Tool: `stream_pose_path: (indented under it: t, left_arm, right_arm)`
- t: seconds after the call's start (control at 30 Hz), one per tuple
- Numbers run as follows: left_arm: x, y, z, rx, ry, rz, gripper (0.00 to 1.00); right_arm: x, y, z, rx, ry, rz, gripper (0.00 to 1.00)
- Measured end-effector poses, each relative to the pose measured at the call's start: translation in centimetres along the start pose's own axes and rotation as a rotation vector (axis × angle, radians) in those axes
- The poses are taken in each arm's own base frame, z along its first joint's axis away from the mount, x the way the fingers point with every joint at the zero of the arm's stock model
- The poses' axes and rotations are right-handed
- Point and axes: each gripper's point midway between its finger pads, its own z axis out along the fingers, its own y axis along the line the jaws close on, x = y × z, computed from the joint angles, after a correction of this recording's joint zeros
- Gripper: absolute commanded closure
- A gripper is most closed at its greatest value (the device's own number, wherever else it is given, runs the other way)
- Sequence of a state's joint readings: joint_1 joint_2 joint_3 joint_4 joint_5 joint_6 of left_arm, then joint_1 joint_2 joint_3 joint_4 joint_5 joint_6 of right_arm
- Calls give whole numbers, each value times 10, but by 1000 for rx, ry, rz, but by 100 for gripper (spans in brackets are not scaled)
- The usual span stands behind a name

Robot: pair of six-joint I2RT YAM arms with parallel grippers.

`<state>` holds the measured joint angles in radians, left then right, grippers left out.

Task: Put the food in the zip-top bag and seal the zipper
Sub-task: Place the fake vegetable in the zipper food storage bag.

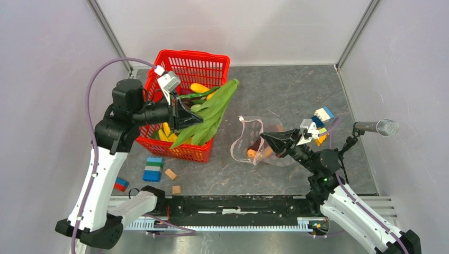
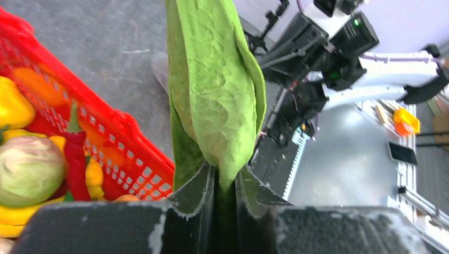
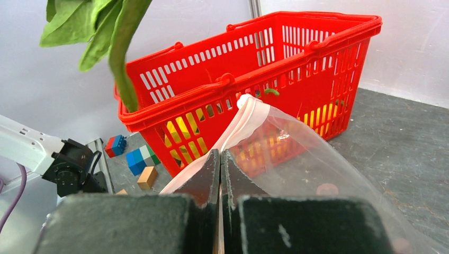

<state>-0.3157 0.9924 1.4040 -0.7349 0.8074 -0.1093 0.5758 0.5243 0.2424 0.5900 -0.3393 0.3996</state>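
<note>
- A green leafy toy vegetable [image 1: 210,112] is gripped by the left claw [image 1: 184,116] and held over the front right corner of the red basket [image 1: 193,59].
- The zip-top bag [image 1: 248,144], resting on the worktop [image 1: 286,90] just right of the basket, is pinched at its mouth edge by the clenched right claw [image 1: 266,138].

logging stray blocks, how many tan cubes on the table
2: one small tan wooden cube beside the blue-and-green block stack, the other slightly nearer the robot. More may hide behind the red plastic mesh basket.
</note>
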Motion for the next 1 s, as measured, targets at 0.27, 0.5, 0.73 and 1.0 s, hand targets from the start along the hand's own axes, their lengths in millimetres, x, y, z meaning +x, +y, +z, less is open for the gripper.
stream_pose_path:
  t: [0.27,0.5,0.73,1.0]
  left_arm:
    - [35,-26,-2,91,214,-42,97]
    - [68,-51,-9,116,353,-47,98]
    - [102,-64,3,103,526,-43,98]
    - [123,-42,31,-37,637,-86,98]
  right_arm:
    - [-1,-1,0,4,-3,-2,100]
    - [-3,-2,0,13,-11,-5,100]
    - [-4,-3,0,22,-16,-5,100]
    - [-5,-2,-1,16,-18,-7,100]
